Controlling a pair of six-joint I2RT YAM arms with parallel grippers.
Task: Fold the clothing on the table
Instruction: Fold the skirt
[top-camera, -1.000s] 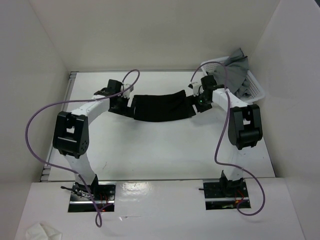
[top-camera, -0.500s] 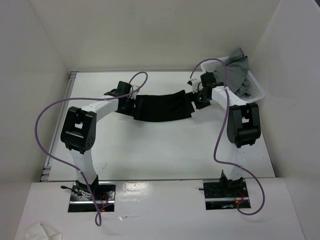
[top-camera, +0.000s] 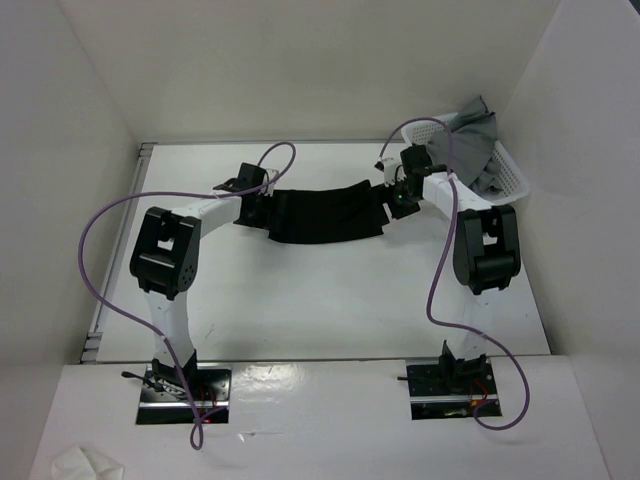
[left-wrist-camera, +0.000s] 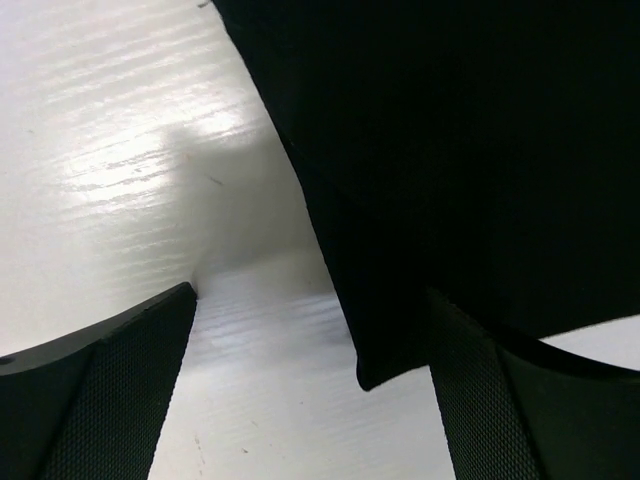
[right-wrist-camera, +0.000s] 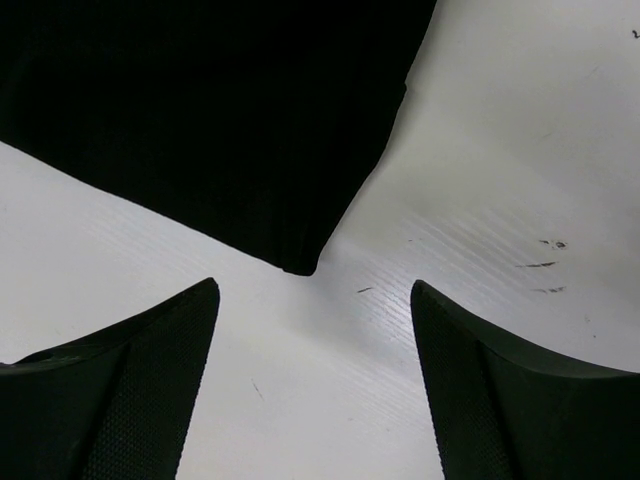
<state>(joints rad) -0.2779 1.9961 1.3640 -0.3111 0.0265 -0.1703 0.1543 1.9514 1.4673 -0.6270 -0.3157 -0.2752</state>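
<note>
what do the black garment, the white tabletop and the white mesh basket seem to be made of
Black soft garment: matte woven or knit fabric, no sheen, limp edges. White flat tabletop: hard, smooth, semi-gloss board, perhaps laminate; streaky glare and fine scuffs show. White perforated basket: likely moulded plastic, judging by its gridded wall.

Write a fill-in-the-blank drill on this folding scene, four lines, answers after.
1. The clothing on the table is ____ in colour.
2. The left claw and right claw both stand ____, gripping nothing.
3. The basket holds ____ garments.
4. The basket sits at the table's far ____ corner.
Missing words: black; open; grey; right.
</note>
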